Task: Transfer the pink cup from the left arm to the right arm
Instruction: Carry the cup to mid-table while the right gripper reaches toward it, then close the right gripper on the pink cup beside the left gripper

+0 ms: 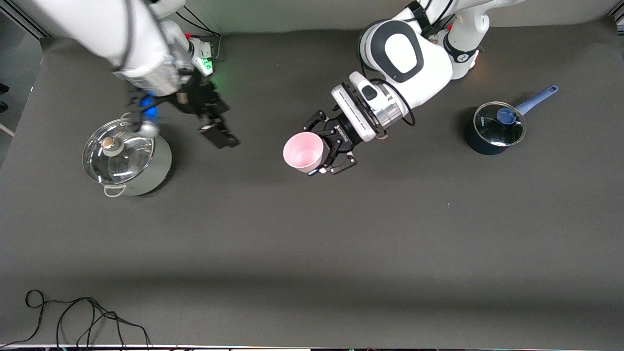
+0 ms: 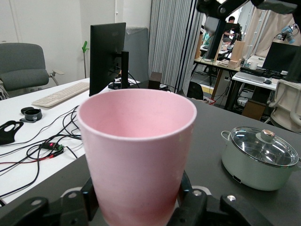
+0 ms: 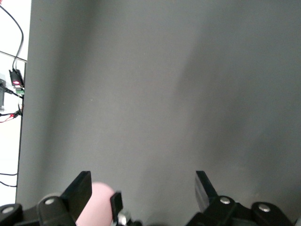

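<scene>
While the left hand (image 1: 325, 148) grips the cup (image 1: 303, 152) low on its wall above mid-bench, the right hand (image 1: 214, 127) hangs spread beside the steel pot (image 1: 124, 161). The cup looks light, stiff and slick, so the free upper wall near the rim seems the best hold.

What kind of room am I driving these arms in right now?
Most likely an office-style robotics lab. The left wrist view shows a monitor and keyboard on a white desk, with more desks and chairs nearby. The left gripper holds the pink cup over the dark table.
</scene>
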